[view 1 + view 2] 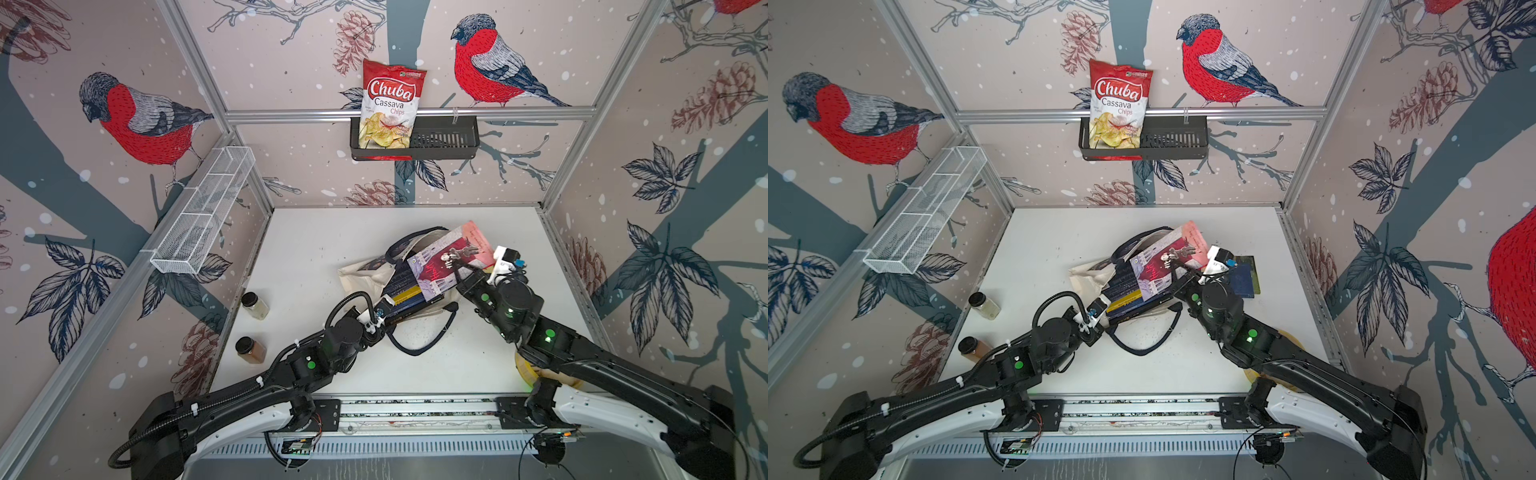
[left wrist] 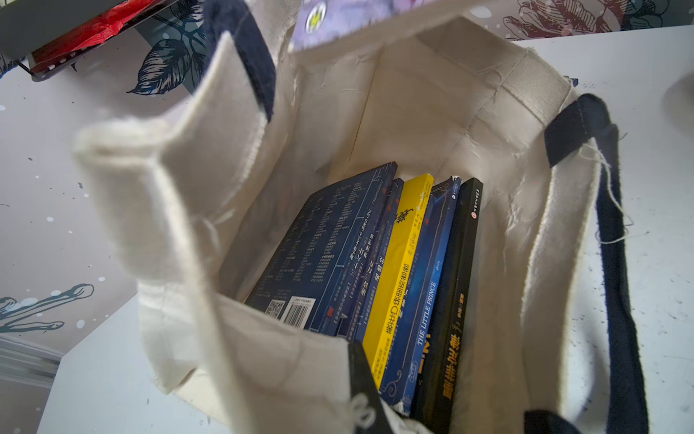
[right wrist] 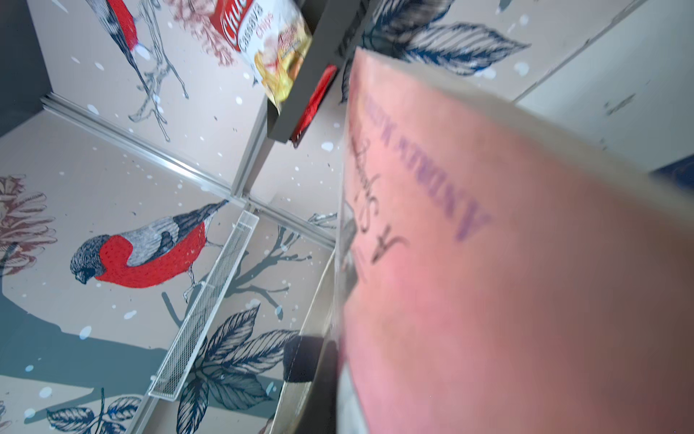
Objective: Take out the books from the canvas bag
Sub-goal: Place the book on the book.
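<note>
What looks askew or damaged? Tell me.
The canvas bag stands upright, books down inside. Loose threads hang off its frayed rim; The Little Prince has a torn spine corner.

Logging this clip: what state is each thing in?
canvas bag, upright, mouth open.
books, five inside the bag.
pink book, held up above the bag.
dark book, flat, outside the bag.
left pincer, shut on the bag's rim.
right pincer, shut on the pink book.
spice jars, upright, capped.
chips bag, upright in wall basket.
</note>
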Controlling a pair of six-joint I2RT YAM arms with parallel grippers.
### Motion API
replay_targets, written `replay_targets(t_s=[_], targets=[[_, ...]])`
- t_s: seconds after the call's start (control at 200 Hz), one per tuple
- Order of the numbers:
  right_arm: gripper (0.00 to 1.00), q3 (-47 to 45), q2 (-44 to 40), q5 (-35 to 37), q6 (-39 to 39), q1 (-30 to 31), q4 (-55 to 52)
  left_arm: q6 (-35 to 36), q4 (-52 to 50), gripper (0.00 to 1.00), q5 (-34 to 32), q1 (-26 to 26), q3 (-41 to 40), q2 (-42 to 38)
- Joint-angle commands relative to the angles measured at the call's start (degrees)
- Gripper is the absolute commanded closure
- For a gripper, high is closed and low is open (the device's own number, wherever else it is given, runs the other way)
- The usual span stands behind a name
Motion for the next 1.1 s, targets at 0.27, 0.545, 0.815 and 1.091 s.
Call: replay_targets(t_s=[0.27, 0.545, 0.815, 1.091], targets=[[1.00, -3.70, -10.93, -11.73, 0.71, -31.91, -2.90, 1.73, 6.09, 1.00, 1.31, -0.10, 0.38, -0.34], [1.00, -12.06, -5.19, -35.48, 11.12, -57.04, 6.84, 1.99, 5.99, 1.00, 1.49, -0.11, 0.38, -0.29], [1.00, -18.85, 6.43, -35.28, 12.85, -55.60, 20.86, 2.13, 5.98, 1.00, 1.57, -0.14, 0.45, 0.27], [1.00, -19.68, 20.68, -31.58, 14.50, -53.11, 29.56, 2.24, 5.97, 1.00, 1.42, -0.19, 0.34, 0.41]])
